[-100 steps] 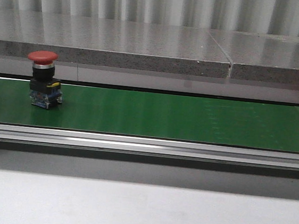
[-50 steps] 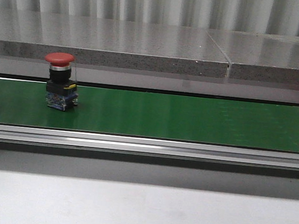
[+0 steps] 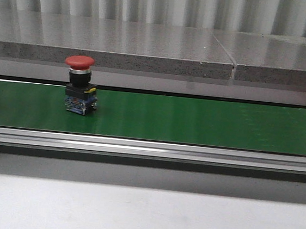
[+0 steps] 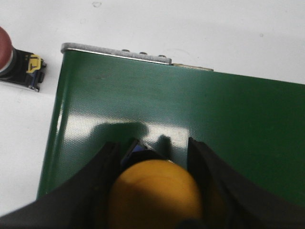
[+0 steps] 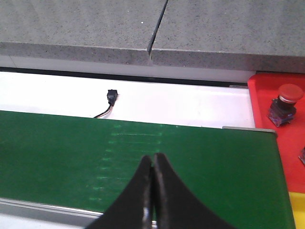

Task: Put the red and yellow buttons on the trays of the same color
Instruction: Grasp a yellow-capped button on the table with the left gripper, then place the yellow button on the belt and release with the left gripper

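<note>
**On the green belt: one red button riding, one yellow button held**

On the green conveyor belt (image 3: 196, 122), toward its left part in the front view, you have a red button (image 3: 79, 85) standing upright, mushroom cap on top, black and blue body below. Nothing touches it, and neither arm shows in that view. Behind the belt runs a grey stone ledge (image 3: 149, 46); in front lies the belt's metal rail (image 3: 149, 148).

Your left gripper (image 4: 155, 191) is clamped on a yellow button (image 4: 155, 195), one black finger on each side of the cap, above the belt's end. Just off that end, on the white table (image 4: 190, 28), a second red button (image 4: 16, 67) lies on its side, partly cut off by the frame edge.

Your right gripper (image 5: 152, 191) has its fingers pressed together with nothing between them, hanging over the belt. Beyond the belt's far end you see a red tray (image 5: 267, 95) with a third red button (image 5: 284, 102) standing in it. A small black cable plug (image 5: 111, 98) rests on the white strip behind the belt.
</note>
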Tool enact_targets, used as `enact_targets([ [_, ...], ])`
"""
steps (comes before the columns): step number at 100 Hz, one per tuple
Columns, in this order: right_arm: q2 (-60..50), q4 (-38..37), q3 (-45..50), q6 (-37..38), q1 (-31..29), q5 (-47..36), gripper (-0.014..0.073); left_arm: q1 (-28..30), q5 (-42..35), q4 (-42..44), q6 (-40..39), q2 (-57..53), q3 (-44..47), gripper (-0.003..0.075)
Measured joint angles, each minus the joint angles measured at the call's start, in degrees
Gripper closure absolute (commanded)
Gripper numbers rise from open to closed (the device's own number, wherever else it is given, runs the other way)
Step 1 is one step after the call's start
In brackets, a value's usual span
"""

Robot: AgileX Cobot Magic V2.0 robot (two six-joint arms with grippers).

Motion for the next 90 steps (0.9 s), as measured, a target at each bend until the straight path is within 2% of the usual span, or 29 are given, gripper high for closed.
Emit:
enact_targets([
  [6, 0.0, 0.0, 0.0, 0.0, 0.0, 0.0, 0.0662, 0.0, 0.0, 0.0, 0.0, 0.0, 0.0, 0.0452],
  [11, 0.0, 0.0, 0.0, 0.0, 0.0, 0.0, 0.0662, 0.0, 0.1, 0.0, 0.0, 0.0, -0.1, 0.0294],
  [18, 0.0, 0.0, 0.0, 0.0, 0.0, 0.0, 0.0662, 0.0, 0.1, 0.0, 0.0, 0.0, -0.1, 0.012],
  [25, 0.0, 0.0, 0.0, 0.0, 0.0, 0.0, 0.0662, 0.0, 0.4, -0.3, 0.0, -0.1, -0.1, 0.002],
  [29, 0.0, 0.0, 0.0, 0.0, 0.0, 0.0, 0.0662, 0.0, 0.4, -0.5, 0.0, -0.4, -0.1, 0.0014],
  [46, 0.0, 0.0, 0.0, 0.0, 0.0, 0.0, 0.0662, 0.0, 0.4, -1.1, 0.0, -2.4, -0.1, 0.0071],
  [64, 0.0, 0.0, 0.0, 0.0, 0.0, 0.0, 0.0662, -0.8, 0.1, -1.2, 0.9, -7.9, -0.1, 0.0084],
  [90, 0.0, 0.0, 0.0, 0.0, 0.0, 0.0, 0.0662, -7.3, -3.0, -1.1, 2.7, -19.3, 1.8, 0.0084],
])
